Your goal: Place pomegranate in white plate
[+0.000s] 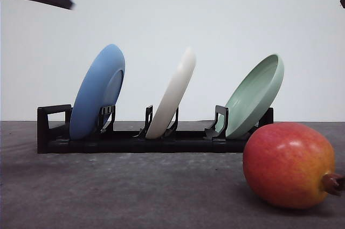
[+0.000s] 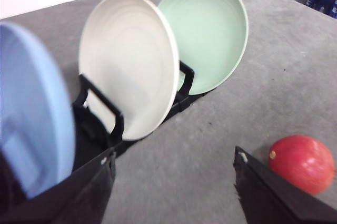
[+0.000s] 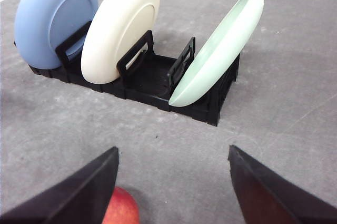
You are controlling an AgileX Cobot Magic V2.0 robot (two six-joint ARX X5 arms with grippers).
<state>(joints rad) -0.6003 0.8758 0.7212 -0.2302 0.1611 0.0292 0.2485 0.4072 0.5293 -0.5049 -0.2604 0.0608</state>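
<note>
Pomegranate [image 1: 288,165] on grey, faintly mottled table surface [image 1: 135,191], near right of front view, well in front of black plastic dish rack [image 1: 135,141]; round, glossy, red shading to orange-yellow, brown crown nub pointing right. Free of both grippers.

Left gripper [image 2: 174,187]: black fingers spread wide apart, nothing between them; held above table, aimed toward rack, with pomegranate [image 2: 303,163] well away, seen past one finger [image 2: 274,195].

Right gripper [image 3: 174,182]: dark wedge-shaped fingers [image 3: 73,192] likewise spread wide, nothing gripped; poised over table, facing rack from front, pomegranate [image 3: 122,208] partly visible close by one finger, contact impossible to tell.

White plate [image 1: 172,95]: off-white cream, matte, wide and shallow with raised rim; standing on edge in middle slot of rack, leaning right in front view. Faint concentric rings on inner face in left wrist view [image 2: 129,63]; smooth underside with foot ring in right wrist view [image 3: 118,29].

Blue plate [image 1: 98,92]: matte, same shallow round form, upright and tilted in left slot. Pale green plate [image 1: 254,95]: matte, tilted in right slot, thin rim edge-on in right wrist view [image 3: 221,50].

Rack: low, rectangular, with upright looped dividers bracing each plate. Plain white wall [image 1: 215,19] behind.
</note>
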